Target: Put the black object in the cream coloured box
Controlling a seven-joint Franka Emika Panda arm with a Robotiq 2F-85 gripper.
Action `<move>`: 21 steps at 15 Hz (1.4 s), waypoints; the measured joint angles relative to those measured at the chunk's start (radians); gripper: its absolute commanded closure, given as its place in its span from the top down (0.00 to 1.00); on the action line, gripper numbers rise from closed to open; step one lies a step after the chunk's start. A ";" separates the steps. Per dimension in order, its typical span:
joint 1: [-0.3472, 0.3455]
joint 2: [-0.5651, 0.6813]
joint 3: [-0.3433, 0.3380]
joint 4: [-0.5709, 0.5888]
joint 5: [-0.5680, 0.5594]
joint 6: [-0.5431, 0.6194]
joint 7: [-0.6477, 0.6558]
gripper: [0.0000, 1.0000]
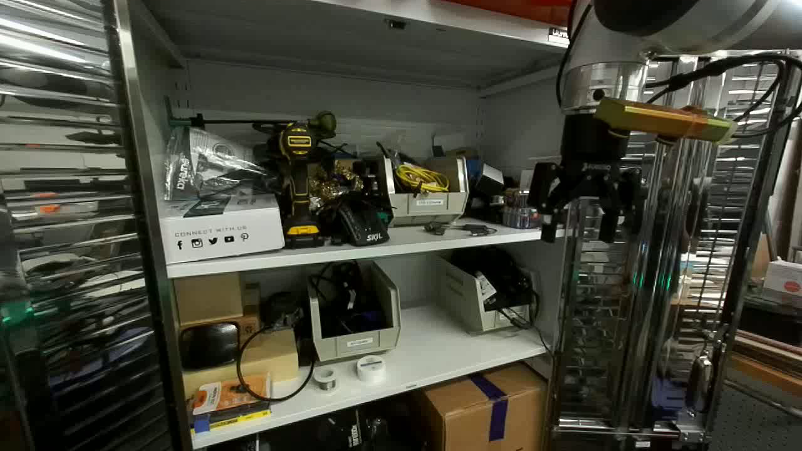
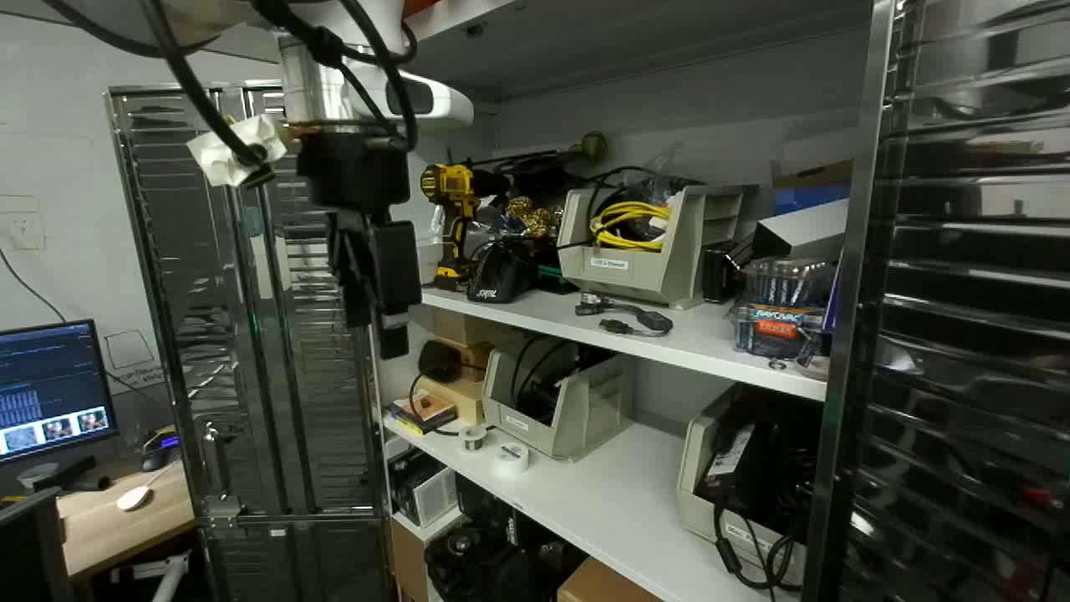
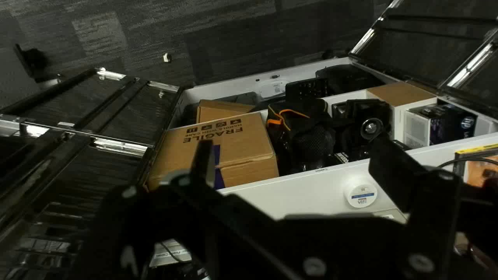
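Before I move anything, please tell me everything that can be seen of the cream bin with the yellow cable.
The cream bin looks like plastic, open-topped, with a low front wall and higher sides. A white label sits on its front, the print hard to read. It stands upright on the upper shelf and holds a coiled yellow cable. A black cable lies in front of it; whether they touch is unclear. The tool is apart from it.
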 measured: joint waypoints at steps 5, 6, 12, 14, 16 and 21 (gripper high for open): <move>0.000 -0.005 0.000 0.011 0.000 0.001 0.000 1.00; 0.000 -0.005 0.000 0.011 0.000 0.001 0.000 1.00; 0.000 0.038 -0.009 0.015 -0.009 0.023 -0.074 1.00; 0.000 0.093 -0.021 0.039 -0.018 0.057 -0.146 1.00; 0.000 0.163 -0.034 0.085 -0.022 0.091 -0.219 1.00; 0.000 0.377 -0.066 0.288 -0.022 0.142 -0.460 1.00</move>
